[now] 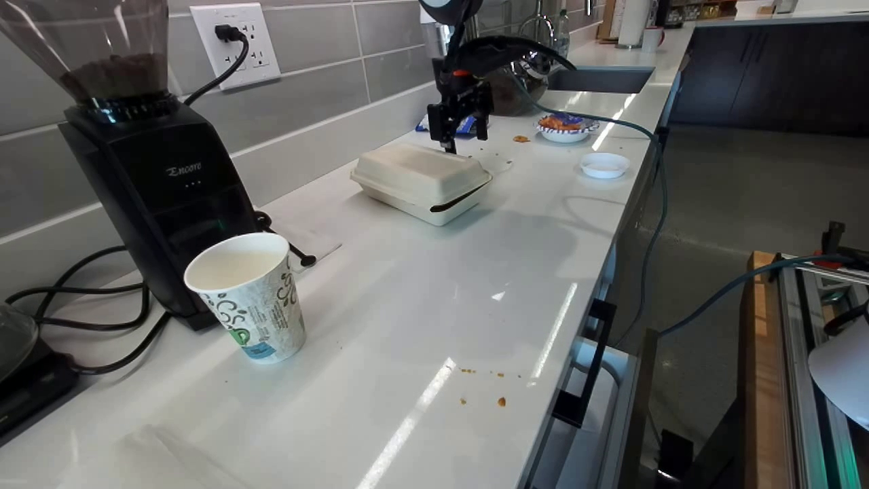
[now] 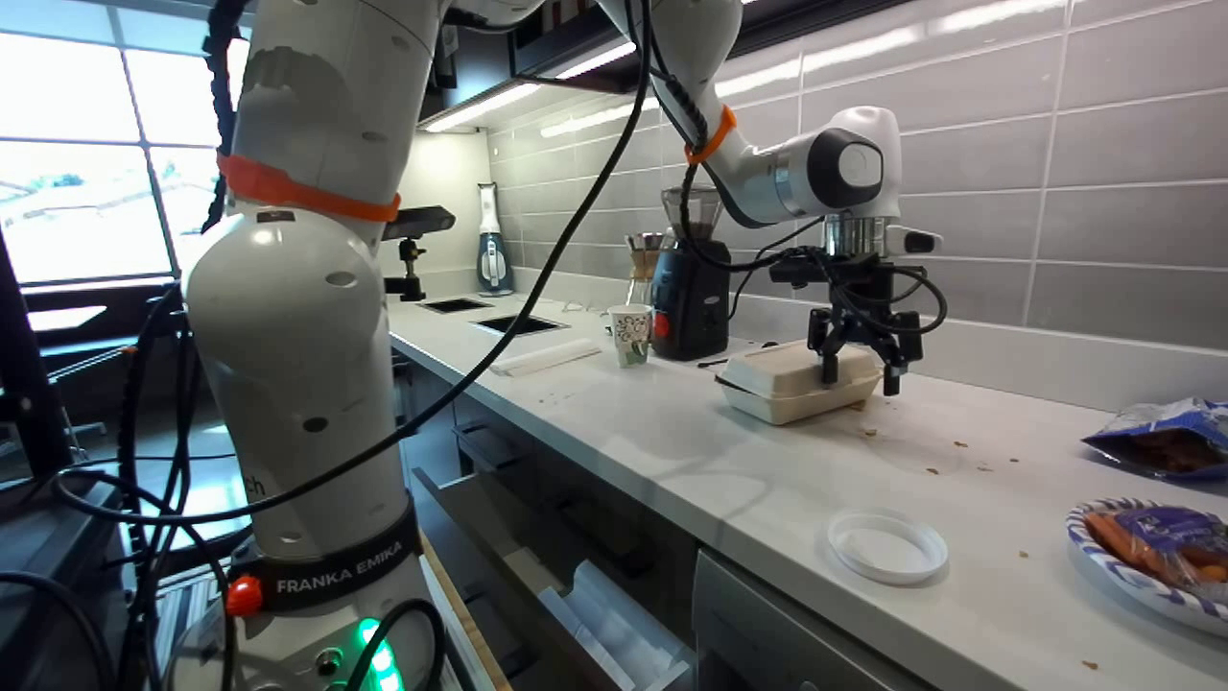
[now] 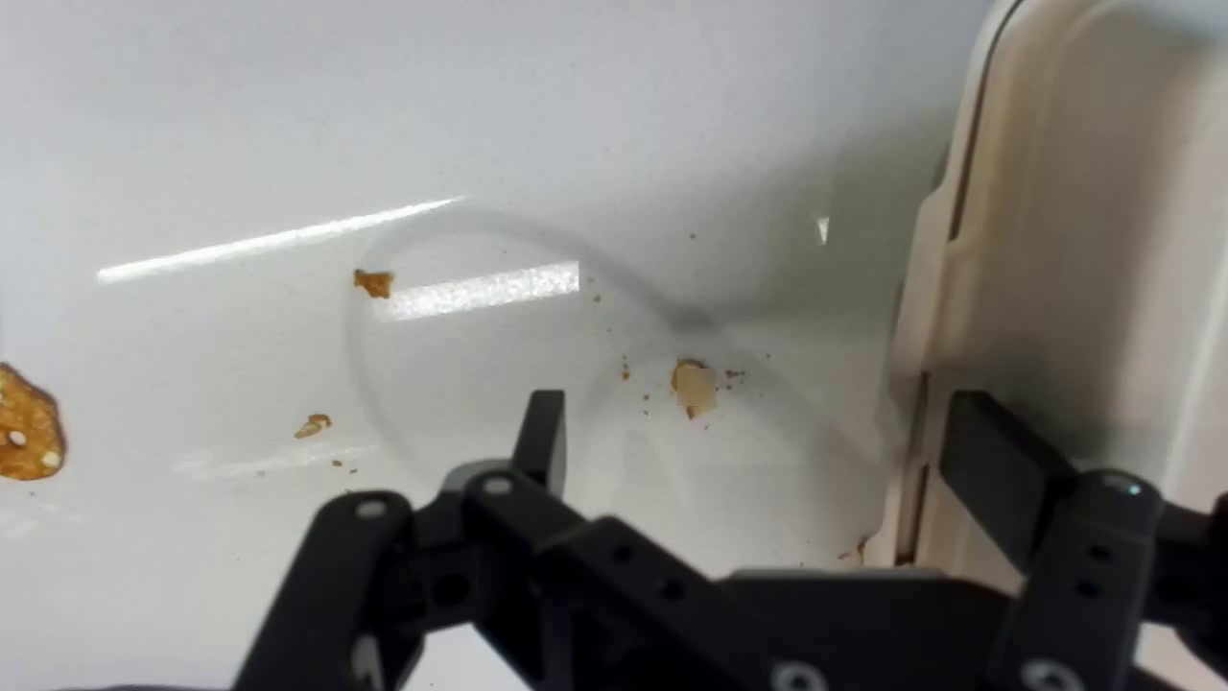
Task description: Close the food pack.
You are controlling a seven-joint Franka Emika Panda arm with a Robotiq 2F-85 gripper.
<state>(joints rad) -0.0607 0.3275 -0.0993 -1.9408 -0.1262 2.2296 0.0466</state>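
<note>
Food pack (image 1: 421, 182): one, gap under lid (image 2: 782, 367); end effector (image 2: 861, 376): one, two fingers (image 3: 545, 437) apart; paper cup (image 1: 252, 302): one.

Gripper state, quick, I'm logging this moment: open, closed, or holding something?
Gripper: open, jaws well apart, holding nothing; the food pack is not clamped between them.

Food pack (image 3: 1084, 269) partly off wrist-view R edge, paper plate (image 2: 1116, 578) ditto in an ext. view

Hand (image 3: 765, 437) at bottom, fingers spread. Food pack (image 3: 1074, 211) along right edge, one finger overlapping it. Crumbs (image 3: 695, 388) on counter (image 3: 240, 125), left to center.
</note>
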